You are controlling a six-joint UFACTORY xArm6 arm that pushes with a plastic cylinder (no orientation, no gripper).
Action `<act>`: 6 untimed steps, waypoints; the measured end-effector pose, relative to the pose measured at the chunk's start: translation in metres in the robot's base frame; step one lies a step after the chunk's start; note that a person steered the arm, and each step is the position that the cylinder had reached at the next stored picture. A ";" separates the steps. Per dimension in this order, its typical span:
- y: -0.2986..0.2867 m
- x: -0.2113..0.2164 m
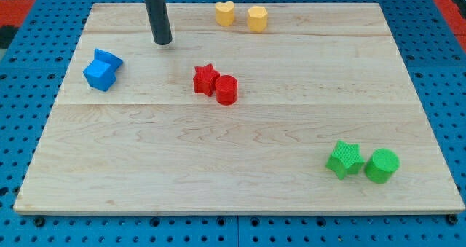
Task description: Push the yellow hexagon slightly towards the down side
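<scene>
The yellow hexagon (257,18) sits near the view's top edge of the wooden board, right of centre. A yellow heart-shaped block (224,13) lies just to its left, apart from it by a small gap. My tip (163,41) rests on the board well to the left of both yellow blocks and slightly lower in the view. It touches no block.
A red star (205,79) and a red cylinder (226,89) touch near the board's middle. Two blue blocks (103,68) lie together at the view's left. A green star (344,159) and a green cylinder (381,165) sit at the lower right. The board (240,181) lies on a blue pegboard.
</scene>
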State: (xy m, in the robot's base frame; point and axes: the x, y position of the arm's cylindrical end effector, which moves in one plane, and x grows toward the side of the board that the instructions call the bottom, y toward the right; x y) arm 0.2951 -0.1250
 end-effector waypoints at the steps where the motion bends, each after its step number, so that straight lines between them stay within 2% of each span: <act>1: 0.027 0.001; 2: 0.048 0.015; 4: 0.193 0.079; 5: 0.206 0.060; 6: 0.205 -0.005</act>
State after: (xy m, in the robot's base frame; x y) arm 0.2905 0.0798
